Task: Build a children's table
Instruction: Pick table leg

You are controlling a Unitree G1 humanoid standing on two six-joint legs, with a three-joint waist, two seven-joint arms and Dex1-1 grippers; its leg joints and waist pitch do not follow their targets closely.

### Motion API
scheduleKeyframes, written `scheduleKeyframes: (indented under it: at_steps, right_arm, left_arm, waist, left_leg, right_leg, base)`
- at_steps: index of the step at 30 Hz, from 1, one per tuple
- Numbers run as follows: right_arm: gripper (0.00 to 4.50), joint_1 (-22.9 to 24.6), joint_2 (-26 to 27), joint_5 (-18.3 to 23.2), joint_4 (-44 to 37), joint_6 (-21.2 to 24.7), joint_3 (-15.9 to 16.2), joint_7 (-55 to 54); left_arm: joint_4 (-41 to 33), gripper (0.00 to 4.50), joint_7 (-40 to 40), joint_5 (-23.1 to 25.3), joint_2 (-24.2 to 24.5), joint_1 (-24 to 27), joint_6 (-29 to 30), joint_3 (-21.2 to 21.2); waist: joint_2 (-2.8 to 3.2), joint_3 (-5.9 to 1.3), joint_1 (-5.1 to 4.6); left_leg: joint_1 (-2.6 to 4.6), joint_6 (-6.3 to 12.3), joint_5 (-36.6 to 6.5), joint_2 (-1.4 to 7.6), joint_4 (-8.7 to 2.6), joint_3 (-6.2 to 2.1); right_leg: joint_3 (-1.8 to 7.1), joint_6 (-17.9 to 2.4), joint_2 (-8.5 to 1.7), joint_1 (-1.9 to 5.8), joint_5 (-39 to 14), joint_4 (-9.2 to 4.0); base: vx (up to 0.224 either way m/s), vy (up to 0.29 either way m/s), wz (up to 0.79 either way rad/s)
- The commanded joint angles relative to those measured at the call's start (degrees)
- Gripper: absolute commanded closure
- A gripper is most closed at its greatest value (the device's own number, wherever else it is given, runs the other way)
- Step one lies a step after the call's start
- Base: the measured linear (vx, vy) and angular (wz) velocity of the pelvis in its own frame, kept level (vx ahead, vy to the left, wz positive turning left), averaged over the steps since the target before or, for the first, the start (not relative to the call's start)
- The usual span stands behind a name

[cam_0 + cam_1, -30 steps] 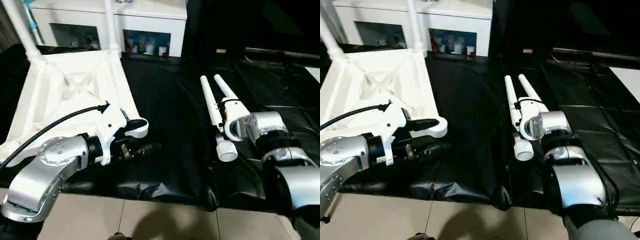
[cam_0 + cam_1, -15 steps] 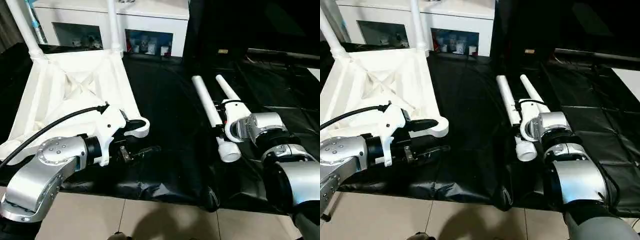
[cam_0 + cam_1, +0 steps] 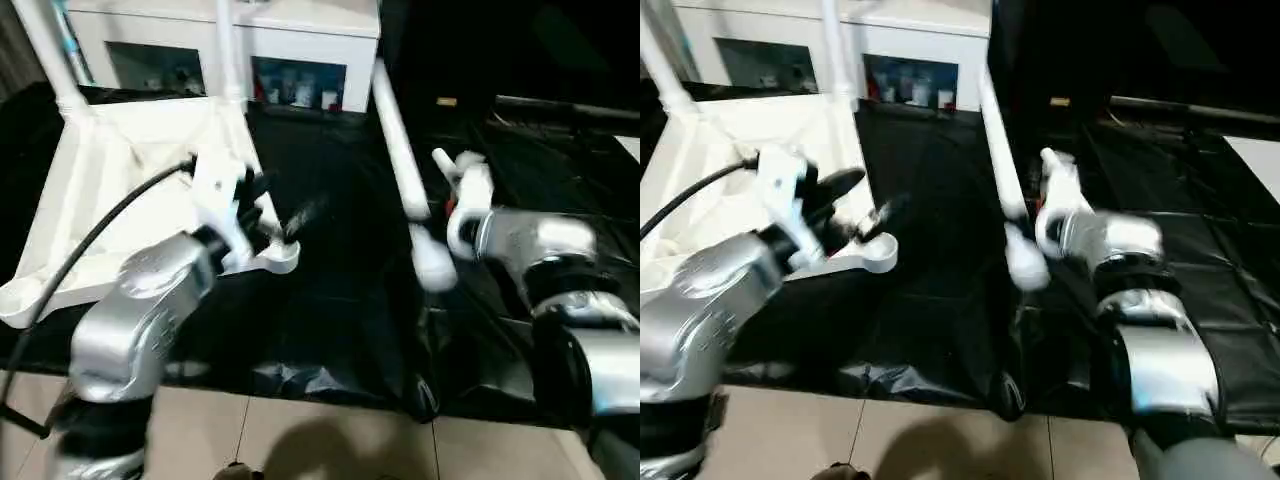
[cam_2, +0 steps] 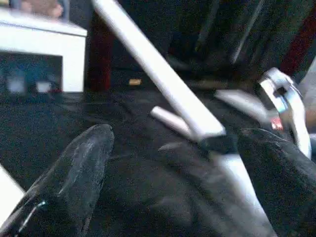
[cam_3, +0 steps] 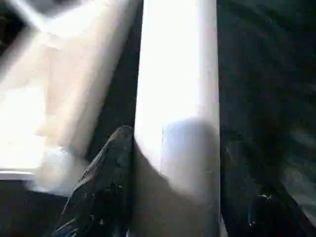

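The white table top (image 3: 130,170) lies upside down on the left, ribs up. Two white legs (image 3: 228,50) stand in its far corner sockets. The near right corner socket (image 3: 278,260) holds nothing. My right gripper (image 5: 177,197) is shut on a third leg (image 3: 395,150), which hangs tilted above the mat with its thick end (image 3: 435,268) nearest me. A fourth leg (image 4: 168,118) lies on the mat behind it. My left gripper (image 3: 282,200) is open and holds nothing, raised just above the near right socket, its fingers (image 4: 74,182) pointing toward the held leg.
A black mat (image 3: 330,320) covers the work area, with pale floor tiles (image 3: 300,440) at its near edge. A white glass-door cabinet (image 3: 300,40) stands behind the table top. A black cable (image 3: 90,250) runs along my left forearm.
My right gripper has lifted the leg off the mat and its far end has swung up and to the left. My left arm has risen a little to above the near right socket.
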Motion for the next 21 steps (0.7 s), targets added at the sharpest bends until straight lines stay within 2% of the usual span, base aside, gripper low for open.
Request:
scheduleKeyframes:
  at_steps: [1,4,5,6,7,9,10,12,15,17,18,21]
  right_arm:
    - [2.67,4.22,-0.67,6.04,-10.82,3.39,1.50,7.87]
    - [2.67,8.73,-1.58,10.93,-19.00,5.17,2.17,13.23]
    - [2.67,8.73,-1.58,10.93,-19.00,5.17,2.17,13.23]
    - [2.67,9.55,-1.82,12.34,-20.85,6.04,2.08,14.22]
    - [2.67,10.94,-2.28,15.24,-24.91,7.83,1.90,15.85]
    - [2.67,11.27,-2.38,16.27,-26.41,8.52,1.82,16.17]
    - [2.67,11.70,-2.37,16.79,-27.70,9.00,1.66,16.21]
    - [2.67,12.79,-2.50,17.87,-31.15,10.17,1.96,16.73]
    - [2.67,14.48,-2.86,18.28,-35.05,11.25,2.91,16.81]
    - [2.67,14.92,-3.01,17.99,-36.00,11.19,3.42,16.48]
    - [2.67,15.05,-3.08,17.53,-36.38,10.95,3.81,16.03]
    - [2.67,15.27,-3.28,17.05,-37.34,10.56,4.74,14.86]
  left_arm:
    - [2.62,0.00,2.18,-4.72,-2.34,-2.91,4.01,2.81]
    - [6.10,0.00,3.24,-10.09,-5.37,-6.37,6.81,5.53]
    - [6.10,0.00,3.24,-10.09,-5.37,-6.37,6.81,5.53]
    - [7.00,0.00,3.27,-11.09,-6.09,-7.39,7.30,5.94]
    - [8.56,0.00,2.51,-13.26,-7.42,-9.65,8.67,6.28]
    - [9.03,0.00,2.05,-14.03,-7.83,-10.48,9.10,6.25]
    - [9.15,0.00,1.99,-14.35,-8.18,-10.96,9.63,6.42]
    - [8.94,0.00,1.34,-16.51,-9.26,-11.83,11.27,7.10]
    - [9.16,0.00,2.55,-18.35,-10.54,-13.00,11.82,8.35]
    - [9.31,0.00,3.28,-19.61,-10.94,-13.53,11.81,9.12]
    - [9.37,0.00,3.82,-20.71,-11.30,-13.83,11.90,9.79]
    - [9.27,0.00,4.54,-23.39,-12.07,-14.37,12.67,11.14]
  waist:
    - [-0.26,-4.29,0.66]
    - [-0.32,-4.09,1.11]
    - [-0.38,-4.01,1.15]
    - [-0.40,-3.83,1.15]
    - [-0.16,-3.60,1.14]
    - [-0.05,-3.59,1.21]
    - [-0.27,-3.56,1.03]
    - [-0.22,-3.35,1.00]
    - [-0.27,-3.37,0.95]
    - [-0.09,-3.37,0.94]
    - [-0.29,-3.32,0.85]
    - [-0.17,-3.28,0.78]
  left_leg:
    - [1.56,2.06,-5.40,2.05,-3.87,-0.30]
    - [1.62,2.45,-5.86,1.94,-3.96,-0.21]
    - [1.67,2.30,-6.41,1.93,-3.93,-0.12]
    - [1.77,1.82,-8.07,2.02,-4.11,-0.24]
    - [1.79,1.21,-9.36,1.97,-4.25,-0.28]
    - [2.03,0.69,-10.12,2.14,-4.29,-0.38]
    - [1.77,0.43,-10.58,2.08,-4.40,-0.47]
    - [1.76,-0.16,-10.68,2.09,-4.50,-0.53]
    - [1.67,-0.41,-10.39,2.10,-4.57,-0.56]
    - [1.61,-0.50,-10.06,2.03,-4.59,-0.66]
    - [1.58,-0.53,-10.29,2.03,-4.61,-0.64]
    - [1.60,-0.56,-9.67,2.01,-4.59,-0.59]
  right_leg:
    - [1.65,-13.51,-3.25,3.04,2.15,-3.83]
    - [1.55,-14.31,-3.23,2.78,0.34,-4.14]
    - [1.65,-14.47,-3.28,2.73,-0.61,-4.24]
    - [1.58,-14.21,-3.35,2.58,-4.29,-4.65]
    - [1.62,-13.28,-3.35,2.53,-7.20,-4.99]
    - [1.72,-12.76,-3.51,2.40,-8.62,-5.07]
    - [1.63,-12.33,-3.49,2.48,-9.81,-5.17]
    - [1.65,-11.66,-3.55,2.32,-11.19,-5.41]
    - [1.67,-11.28,-3.54,2.38,-10.88,-5.43]
    - [1.66,-11.09,-3.51,2.41,-10.48,-5.44]
    - [1.66,-10.95,-3.53,2.44,-10.72,-5.55]
    - [1.67,-11.21,-3.49,2.39,-10.16,-5.59]
  base:
    - [0.000,0.000,0.00]
    - [0.000,0.000,0.00]
    - [0.000,0.000,0.00]
    - [0.000,0.000,0.00]
    - [0.000,0.000,0.00]
    - [0.000,0.000,0.00]
    - [0.000,0.000,0.00]
    - [0.000,0.000,0.00]
    - [0.000,0.000,0.00]
    - [0.000,0.000,0.00]
    - [0.000,0.000,0.00]
    - [0.000,0.000,0.00]
